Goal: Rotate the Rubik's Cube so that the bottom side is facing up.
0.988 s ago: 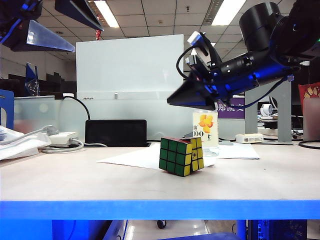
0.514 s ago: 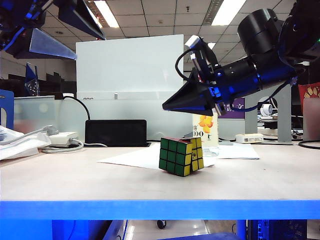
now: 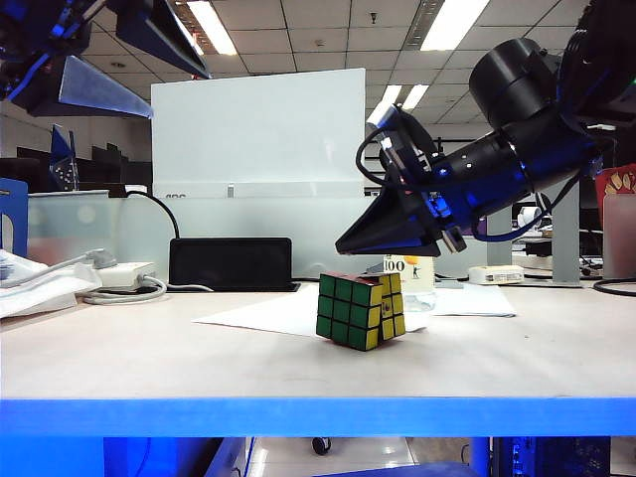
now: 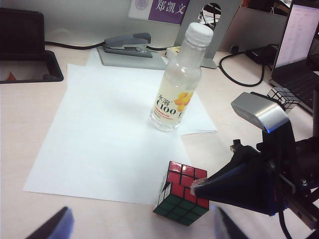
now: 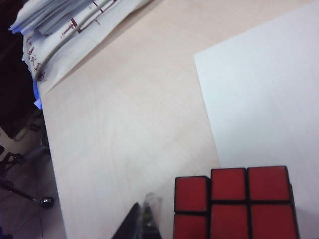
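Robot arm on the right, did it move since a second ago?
Yes. The right claw, pinched shut, tipped downward and now points just above the Rubik's Cube, not touching it. The cube and the bottle stayed put; the raised, open left claw sank slightly.

Rubik's Cube [image 3: 359,311]: black frame, red top face, green and yellow side faces. Beside it, bottle [image 4: 179,84]: clear with pale yellowish contents, white cap, white label with orange fruit print. Under both, paper sheet [image 4: 99,134]: plain white. Table [image 3: 149,353]: pale beige, blue front edge. Right claw [image 3: 350,241] above the cube: black. Left claw [image 3: 124,50]: dark.
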`<state>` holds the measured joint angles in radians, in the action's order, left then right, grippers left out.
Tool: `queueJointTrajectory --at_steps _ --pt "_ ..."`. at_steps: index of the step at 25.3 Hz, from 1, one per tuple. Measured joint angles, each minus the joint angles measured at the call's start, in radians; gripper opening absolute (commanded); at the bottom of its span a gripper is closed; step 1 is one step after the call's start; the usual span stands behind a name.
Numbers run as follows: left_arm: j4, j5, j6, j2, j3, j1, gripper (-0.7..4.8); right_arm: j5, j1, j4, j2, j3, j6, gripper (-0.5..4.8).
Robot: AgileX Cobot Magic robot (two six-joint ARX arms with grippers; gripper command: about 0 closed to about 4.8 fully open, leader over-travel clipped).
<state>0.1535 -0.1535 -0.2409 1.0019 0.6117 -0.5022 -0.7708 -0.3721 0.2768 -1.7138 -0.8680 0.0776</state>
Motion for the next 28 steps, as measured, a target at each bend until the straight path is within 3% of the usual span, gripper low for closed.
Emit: queueJointTrajectory --at_steps 28 --pt "0.0 0.0 0.0 0.001 0.0 0.0 3.71 0.032 -0.003 0.14 -0.15 -0.027 0.016 -0.08"
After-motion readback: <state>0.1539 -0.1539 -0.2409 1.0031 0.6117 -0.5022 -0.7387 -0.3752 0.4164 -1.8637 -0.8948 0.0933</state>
